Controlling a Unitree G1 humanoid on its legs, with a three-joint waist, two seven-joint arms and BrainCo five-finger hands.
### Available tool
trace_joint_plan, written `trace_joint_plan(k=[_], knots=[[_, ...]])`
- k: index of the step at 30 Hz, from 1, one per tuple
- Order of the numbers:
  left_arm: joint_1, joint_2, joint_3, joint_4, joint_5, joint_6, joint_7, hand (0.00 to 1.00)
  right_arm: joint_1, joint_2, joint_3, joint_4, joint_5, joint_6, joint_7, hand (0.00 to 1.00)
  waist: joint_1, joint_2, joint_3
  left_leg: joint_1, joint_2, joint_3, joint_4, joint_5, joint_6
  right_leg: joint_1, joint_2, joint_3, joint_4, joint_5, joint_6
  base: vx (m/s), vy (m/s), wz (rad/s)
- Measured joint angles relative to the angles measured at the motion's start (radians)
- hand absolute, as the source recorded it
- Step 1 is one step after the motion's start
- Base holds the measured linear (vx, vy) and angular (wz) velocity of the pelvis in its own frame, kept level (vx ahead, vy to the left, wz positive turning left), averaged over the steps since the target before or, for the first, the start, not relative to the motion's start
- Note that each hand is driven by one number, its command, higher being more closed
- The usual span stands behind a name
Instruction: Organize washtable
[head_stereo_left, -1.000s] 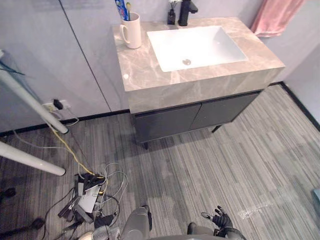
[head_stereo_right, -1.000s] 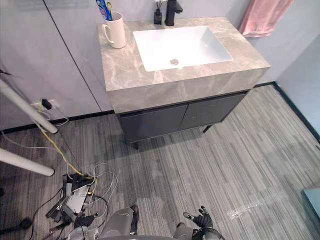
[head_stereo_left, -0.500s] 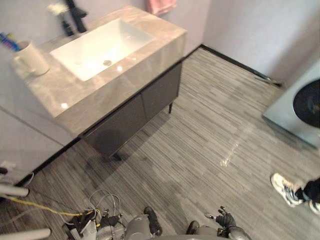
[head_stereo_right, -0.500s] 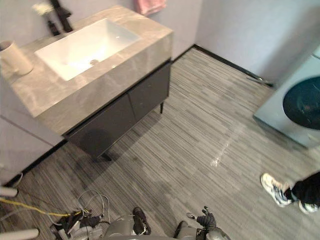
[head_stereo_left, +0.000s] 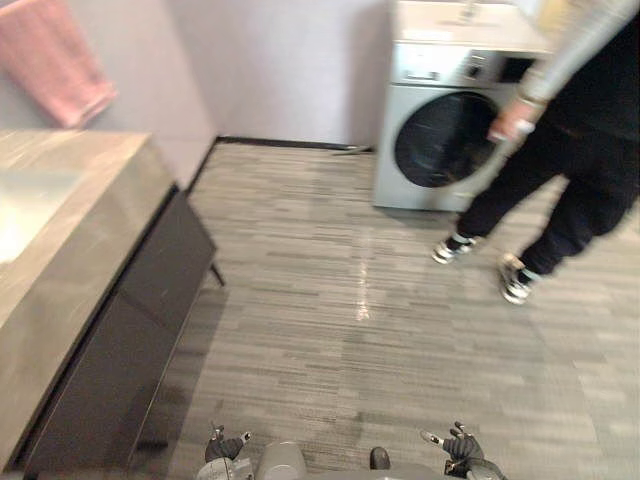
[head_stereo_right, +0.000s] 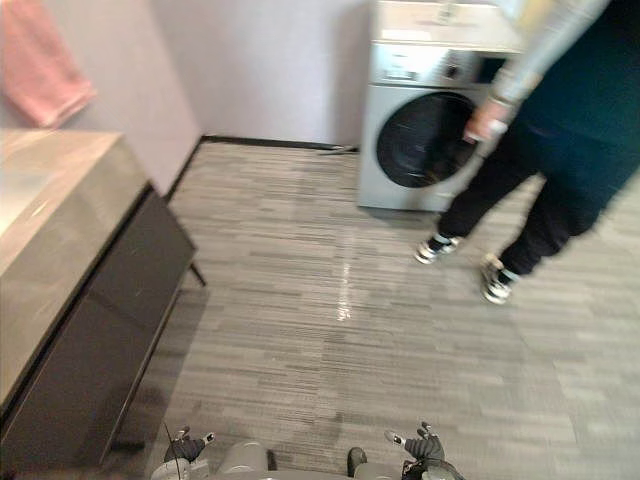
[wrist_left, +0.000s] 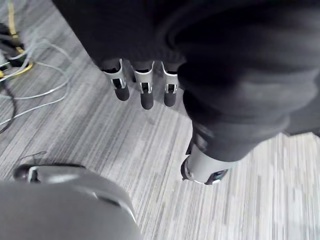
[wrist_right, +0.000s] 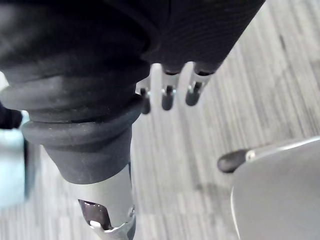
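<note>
A grey marble worktop (head_stereo_left: 60, 230) on a dark cabinet (head_stereo_left: 130, 340) runs along the left, a pink towel (head_stereo_left: 65, 60) on the wall beyond it. A person in dark trousers (head_stereo_left: 560, 170) stands beside a silver front-loading washing machine (head_stereo_left: 440, 130).

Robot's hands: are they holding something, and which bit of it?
Nothing is held. The left hand and the right hand both hang open and empty above the grey striped floor.

The grey marble tabletop (head_stereo_left: 95, 190) ran off the left edge, the pink towel (head_stereo_left: 60, 60) off the top; a dark-clothed person (head_stereo_left: 580, 130) hid part of the silver washing machine (head_stereo_left: 440, 140).
</note>
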Motion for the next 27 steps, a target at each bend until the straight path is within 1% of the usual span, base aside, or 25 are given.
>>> trace_joint_plan(k=[1,2,3,4,5,6,7,8,9,10,11,12,13,14,15,17,18,19,20,21,22,23,25,26,27], knots=[[0.006,0.000,-0.001,0.000,0.000,0.000,0.000,0.00,0.000,0.000,-0.002,0.000,0.001,0.000,0.001,0.00,0.002,0.001,0.001,-0.008,-0.024,-0.071,-0.015,0.002,-0.004,-0.012,0.007,0.039,0.009,-0.004,0.007,-0.06,0.205,-2.18],[0.020,-0.001,-0.001,0.000,0.001,0.000,0.000,0.00,0.000,0.000,-0.010,-0.003,0.001,-0.002,0.002,0.00,0.001,0.009,0.002,-0.014,-0.058,-0.210,-0.053,0.003,-0.006,-0.042,0.033,0.110,0.029,-0.010,0.016,-0.10,0.261,-1.78],[0.023,-0.004,-0.001,0.000,0.001,0.001,0.000,0.00,0.001,0.000,-0.019,-0.004,0.001,-0.002,0.002,0.00,-0.001,0.015,0.002,-0.013,-0.062,-0.272,-0.073,0.003,-0.006,-0.053,0.047,0.141,0.037,-0.014,0.021,-0.10,0.302,-2.19],[0.026,-0.010,0.008,0.003,0.005,0.004,-0.001,0.00,0.001,0.008,-0.042,-0.005,0.002,-0.003,0.001,0.00,-0.003,0.020,0.002,-0.013,-0.066,-0.304,-0.053,-0.006,-0.027,-0.066,0.071,0.219,0.051,-0.020,0.031,-0.05,0.455,-1.88],[0.025,0.005,0.014,0.000,0.016,0.008,0.000,0.00,0.009,0.027,-0.066,-0.017,0.008,-0.003,0.000,0.00,-0.011,-0.002,0.004,-0.003,-0.073,-0.249,-0.053,-0.027,-0.006,-0.069,0.062,0.286,0.037,-0.023,0.028,0.00,0.383,-1.71],[0.024,0.013,0.016,-0.009,0.019,0.008,0.000,0.00,0.015,0.039,-0.069,-0.024,0.007,0.000,0.002,0.00,-0.018,-0.024,0.003,-0.001,-0.081,-0.213,-0.053,-0.033,0.001,-0.073,0.055,0.312,0.030,-0.023,0.028,0.00,0.432,-1.50],[0.028,0.022,0.035,-0.024,0.024,0.008,0.000,0.00,0.025,0.059,-0.069,-0.039,0.008,0.001,0.005,0.00,-0.022,-0.054,0.000,0.001,-0.078,-0.143,-0.045,-0.040,0.014,-0.092,0.040,0.360,0.033,-0.023,0.029,-0.02,0.316,-1.65],[0.034,0.025,0.055,-0.027,0.028,0.010,0.000,0.00,0.040,0.077,-0.070,-0.055,0.009,0.001,0.010,0.00,-0.029,-0.069,-0.006,0.002,-0.073,-0.058,-0.027,-0.056,0.040,-0.117,0.030,0.403,0.045,-0.014,0.039,-0.03,0.325,-1.78],[0.036,0.025,0.057,-0.027,0.029,0.010,0.000,0.00,0.043,0.081,-0.076,-0.060,0.011,0.001,0.014,0.00,-0.031,-0.071,-0.007,0.003,-0.070,-0.018,-0.014,-0.065,0.053,-0.130,0.029,0.423,0.052,0.002,0.059,-0.02,0.326,-1.78],[0.035,0.022,0.057,-0.027,0.036,0.010,0.000,0.00,0.044,0.079,-0.081,-0.075,0.011,0.001,0.020,0.00,-0.030,-0.069,-0.007,0.005,-0.062,0.050,0.003,-0.082,0.067,-0.154,0.030,0.442,0.061,0.044,0.114,0.00,0.323,-2.30],[0.037,0.018,0.057,-0.027,0.043,0.010,-0.001,0.00,0.043,0.085,-0.086,-0.082,0.011,0.005,0.025,0.00,-0.031,-0.059,-0.006,0.011,-0.039,0.168,0.007,-0.094,0.087,-0.191,0.037,0.447,0.045,0.114,0.123,0.00,0.310,-2.37],[0.039,0.017,0.056,-0.027,0.047,0.010,-0.002,0.00,0.040,0.087,-0.089,-0.083,0.010,0.003,0.025,0.00,-0.029,-0.054,-0.007,0.011,-0.022,0.217,0.006,-0.095,0.091,-0.202,0.041,0.431,0.028,0.151,0.111,-0.02,0.257,-2.71],[0.040,0.015,0.054,-0.030,0.047,0.009,-0.006,0.00,0.022,0.079,-0.097,-0.084,0.010,0.007,0.024,0.00,-0.028,-0.044,-0.005,0.016,0.020,0.330,-0.004,-0.093,0.114,-0.245,0.049,0.289,0.046,0.163,0.079,-0.05,0.204,-2.51],[0.034,0.015,0.055,-0.030,0.047,0.010,-0.010,0.00,0.020,0.077,-0.100,-0.079,0.009,0.015,0.022,0.00,-0.026,-0.045,-0.006,0.042,0.040,0.432,-0.031,-0.090,0.124,-0.290,0.017,0.011,0.136,0.124,0.041,-0.06,0.186,-2.46],[0.035,0.016,0.055,-0.029,0.047,0.010,-0.012,0.00,0.020,0.081,-0.106,-0.079,0.010,0.015,0.022,0.00,-0.026,-0.045,-0.006,0.061,0.040,0.473,-0.052,-0.085,0.133,-0.292,-0.013,-0.124,0.176,0.092,0.010,-0.08,0.175,-2.06],[0.034,0.014,0.042,-0.027,0.046,0.010,-0.023,0.00,0.024,0.076,-0.118,-0.078,0.006,0.015,0.022,0.00,-0.029,-0.036,-0.006,0.133,0.036,0.614,-0.116,-0.074,0.152,-0.243,-0.096,-0.435,0.311,-0.014,-0.020,-0.12,0.151,-1.93],[0.029,0.014,0.029,-0.020,0.045,0.009,-0.024,0.00,0.023,0.074,-0.119,-0.065,0.004,0.016,0.022,0.00,-0.032,-0.029,-0.010,0.151,0.032,0.655,-0.143,-0.066,0.164,-0.199,-0.112,-0.491,0.331,-0.061,-0.017,-0.13,0.083,-1.69],[0.022,0.014,0.022,-0.016,0.045,0.009,-0.024,0.00,0.022,0.073,-0.120,-0.058,0.003,0.015,0.022,0.00,-0.034,-0.026,-0.012,0.154,0.032,0.680,-0.151,-0.063,0.166,-0.181,-0.115,-0.509,0.332,-0.080,-0.014,-0.13,0.024,-1.35],[0.009,0.015,0.010,-0.016,0.045,0.009,-0.025,0.00,0.013,0.074,-0.131,-0.040,0.002,0.016,0.023,0.00,-0.040,-0.025,-0.012,0.156,0.032,0.721,-0.164,-0.058,0.170,-0.147,-0.127,-0.544,0.329,-0.113,-0.007,-0.13,-0.029,-1.09],[-0.001,0.013,0.003,-0.011,0.045,0.009,-0.031,0.00,0.001,0.073,-0.138,-0.026,-0.002,0.018,0.022,0.00,-0.043,-0.027,-0.013,0.158,0.031,0.763,-0.171,-0.054,0.171,-0.113,-0.138,-0.573,0.311,-0.139,-0.002,-0.12,-0.047,-1.01],[-0.006,0.013,0.000,-0.005,0.043,0.009,-0.036,0.00,-0.004,0.072,-0.140,-0.015,-0.002,0.020,0.023,0.00,-0.043,-0.034,-0.017,0.160,0.028,0.778,-0.172,-0.052,0.170,-0.096,-0.142,-0.581,0.287,-0.143,-0.001,-0.13,-0.100,-0.91],[-0.016,0.012,-0.006,0.006,0.041,0.009,-0.043,0.00,-0.012,0.070,-0.159,0.003,-0.002,0.023,0.025,0.00,-0.047,-0.030,-0.020,0.162,0.017,0.787,-0.178,-0.036,0.164,-0.069,-0.131,-0.565,0.197,-0.134,0.019,-0.10,-0.088,-0.61],[-0.016,0.007,-0.008,0.013,0.033,0.009,-0.043,0.00,-0.012,0.063,-0.181,0.020,-0.002,0.023,0.024,0.00,-0.051,-0.017,-0.026,0.162,0.010,0.764,-0.191,0.007,0.159,-0.045,-0.112,-0.527,0.105,-0.075,0.016,-0.08,-0.104,-0.69],[-0.014,0.001,-0.009,0.013,0.033,0.008,-0.043,0.00,-0.012,0.053,-0.186,0.039,-0.002,0.025,0.025,0.00,-0.034,-0.005,-0.037,0.163,0.007,0.753,-0.205,0.028,0.145,-0.035,-0.093,-0.485,0.035,-0.029,0.015,-0.07,-0.122,-0.91],[-0.013,0.000,-0.009,0.013,0.033,0.009,-0.043,0.00,-0.013,0.047,-0.190,0.041,-0.002,0.028,0.025,0.00,-0.024,0.002,-0.041,0.164,0.008,0.755,-0.212,0.032,0.138,-0.032,-0.084,-0.461,0.005,-0.007,0.013,-0.07,-0.114,-1.06]])
